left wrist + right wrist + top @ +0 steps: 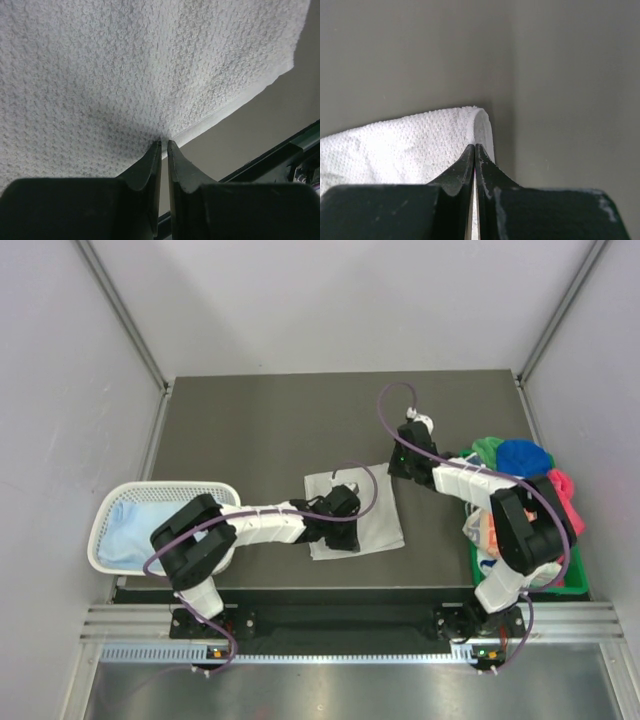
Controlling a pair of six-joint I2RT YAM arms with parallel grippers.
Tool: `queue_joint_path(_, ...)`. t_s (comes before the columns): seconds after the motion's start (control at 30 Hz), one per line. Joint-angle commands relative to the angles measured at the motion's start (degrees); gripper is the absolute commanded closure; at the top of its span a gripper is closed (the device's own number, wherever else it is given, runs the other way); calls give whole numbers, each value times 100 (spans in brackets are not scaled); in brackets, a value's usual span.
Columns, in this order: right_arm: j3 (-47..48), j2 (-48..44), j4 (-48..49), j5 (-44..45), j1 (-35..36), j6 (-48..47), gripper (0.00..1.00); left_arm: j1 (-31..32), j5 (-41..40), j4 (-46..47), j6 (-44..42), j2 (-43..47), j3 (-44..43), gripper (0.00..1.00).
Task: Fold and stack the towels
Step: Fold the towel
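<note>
A whitish-grey towel (372, 502) lies flat on the dark table (260, 430), a little right of the middle. My left gripper (343, 532) is at its near edge. In the left wrist view the left gripper (164, 142) is pinched almost together on the towel (125, 65) hem, and the cloth puckers at the tips. My right gripper (400, 466) sits at the towel's far right corner. In the right wrist view the right gripper (475, 146) is shut, tips together on the rolled corner of the towel (405, 145). More towels are piled at the right: green (487, 448), royal blue (525, 456), pink (566, 490).
A white mesh basket (200, 487) stands at the table's left edge with a pale blue towel (128, 528) in it. A green tray (578, 583) at the right edge holds the towel pile and a white printed towel (484, 530), partly hidden by the right arm.
</note>
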State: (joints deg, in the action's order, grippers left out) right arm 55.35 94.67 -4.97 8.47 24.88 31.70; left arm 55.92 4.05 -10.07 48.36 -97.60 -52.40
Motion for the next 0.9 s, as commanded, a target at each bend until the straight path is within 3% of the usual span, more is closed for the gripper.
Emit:
queue_joint_path(0.0, 266, 235, -57, -3, -115, -182, 100, 33, -10, 207, 77, -75, -130, 85)
queue_joint_path(0.17, 73, 271, -12, 32, -212, -173, 95, 24, -36, 93, 25, 66, -279, 85)
queue_joint_path(0.37, -77, -62, -267, 199, -388, -279, 68, 24, -97, -320, -177, 452, -700, 84)
queue_joint_path(0.43, -68, -317, -329, 138, -388, -296, 63, -19, -725, -697, -239, 654, -973, 82)
queue_joint_path(0.53, -86, -669, -233, -352, -379, -261, 69, -447, -1257, -1128, -301, 769, -1255, 83)
queue_joint_path(0.63, 1, -722, 74, -1159, -388, -77, 81, -1168, -997, -850, -449, 568, -1263, 85)
queue_joint_path(0.73, 81, -363, 917, -2283, -362, 283, 86, -1645, -819, -734, -634, 111, -1543, 89)
queue_joint_path(0.87, 248, 427, 1884, -3113, -265, 1011, 94, -1997, -520, -698, -872, -399, -1913, 91)
